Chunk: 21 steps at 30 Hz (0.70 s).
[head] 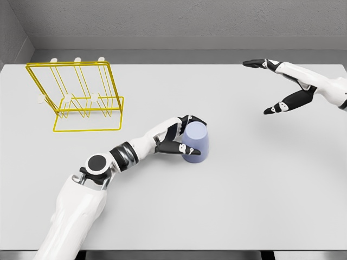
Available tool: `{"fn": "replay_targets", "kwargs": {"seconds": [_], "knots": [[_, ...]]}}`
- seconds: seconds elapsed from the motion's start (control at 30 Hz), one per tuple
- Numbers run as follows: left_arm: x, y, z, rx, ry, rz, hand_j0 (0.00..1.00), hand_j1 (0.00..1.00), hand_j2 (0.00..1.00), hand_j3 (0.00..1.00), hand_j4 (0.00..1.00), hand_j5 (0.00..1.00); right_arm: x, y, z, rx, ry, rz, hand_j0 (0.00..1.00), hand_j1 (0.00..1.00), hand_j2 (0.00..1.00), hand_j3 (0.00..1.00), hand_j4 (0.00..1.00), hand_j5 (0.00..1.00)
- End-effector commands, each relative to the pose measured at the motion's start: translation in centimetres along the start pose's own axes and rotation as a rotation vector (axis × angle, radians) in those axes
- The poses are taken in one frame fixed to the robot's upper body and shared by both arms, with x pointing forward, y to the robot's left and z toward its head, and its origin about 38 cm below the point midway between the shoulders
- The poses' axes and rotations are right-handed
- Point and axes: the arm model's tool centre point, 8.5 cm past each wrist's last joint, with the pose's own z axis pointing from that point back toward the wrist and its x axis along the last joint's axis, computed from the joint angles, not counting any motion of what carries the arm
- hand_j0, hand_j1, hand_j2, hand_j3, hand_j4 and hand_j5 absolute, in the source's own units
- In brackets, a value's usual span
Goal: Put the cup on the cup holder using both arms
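A pale blue cup (196, 142) stands upside down on the white table, a little right of the middle. My left hand (181, 138) wraps around its left side, fingers curled against the wall and thumb across the front. The yellow wire cup holder (81, 97) with white-tipped pegs stands at the back left, well away from the cup. My right hand (274, 86) hovers at the upper right with fingers spread, holding nothing.
The white table (244, 189) reaches to a grey back wall and a front edge at the bottom. My left forearm (135, 151) crosses diagonally from the lower left toward the cup.
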Motion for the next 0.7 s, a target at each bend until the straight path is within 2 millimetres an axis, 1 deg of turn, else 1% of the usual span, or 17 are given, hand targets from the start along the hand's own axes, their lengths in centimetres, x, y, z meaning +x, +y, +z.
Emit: {"fn": "replay_targets", "kwargs": {"seconds": [0.0,0.07,0.23,0.3,0.33,0.4,0.53,0.6,0.67], "knots": [[0.2,0.0,0.0,0.000,-0.007,0.003,0.42,0.42,0.42,0.42,0.42,0.42,0.0,-0.1,0.1,-0.005,-0.001,-0.005,1.00,1.00,1.00,1.00,1.00,1.00],[0.4,-0.1,0.0,-0.002,-0.014,0.000,0.40,0.40,0.40,0.40,0.40,0.40,0.0,-0.1,0.1,-0.005,-0.001,-0.005,1.00,1.00,1.00,1.00,1.00,1.00],[0.6,0.1,0.1,0.003,-0.022,0.002,0.39,0.39,0.39,0.39,0.39,0.39,0.4,-0.1,-0.1,0.000,-0.011,0.001,1.00,1.00,1.00,1.00,1.00,1.00],[1.4,0.0,0.2,0.003,-0.043,-0.009,0.39,0.39,0.39,0.39,0.39,0.39,0.4,-0.2,-0.1,-0.001,-0.012,0.002,1.00,1.00,1.00,1.00,1.00,1.00],[2.3,0.4,0.5,0.016,-0.069,-0.020,0.39,0.39,0.39,0.39,0.39,0.39,0.4,-0.2,-0.1,-0.001,-0.012,0.002,1.00,1.00,1.00,1.00,1.00,1.00],[4.3,0.0,0.7,0.011,-0.124,-0.049,0.39,0.39,0.39,0.39,0.39,0.39,0.4,-0.2,-0.1,-0.001,-0.012,0.002,1.00,1.00,1.00,1.00,1.00,1.00],[6.1,0.3,1.4,0.023,-0.169,-0.077,0.39,0.39,0.39,0.39,0.39,0.39,0.4,-0.2,-0.1,-0.001,-0.012,0.002,1.00,1.00,1.00,1.00,1.00,1.00],[7.8,0.8,2.2,0.043,-0.211,-0.108,0.39,0.39,0.39,0.39,0.39,0.39,0.4,-0.2,-0.1,-0.001,-0.012,0.002,1.00,1.00,1.00,1.00,1.00,1.00],[8.9,1.4,3.0,0.067,-0.240,-0.126,0.39,0.39,0.39,0.39,0.39,0.39,0.4,-0.2,-0.1,-0.001,-0.012,0.002,1.00,1.00,1.00,1.00,1.00,1.00]]}}
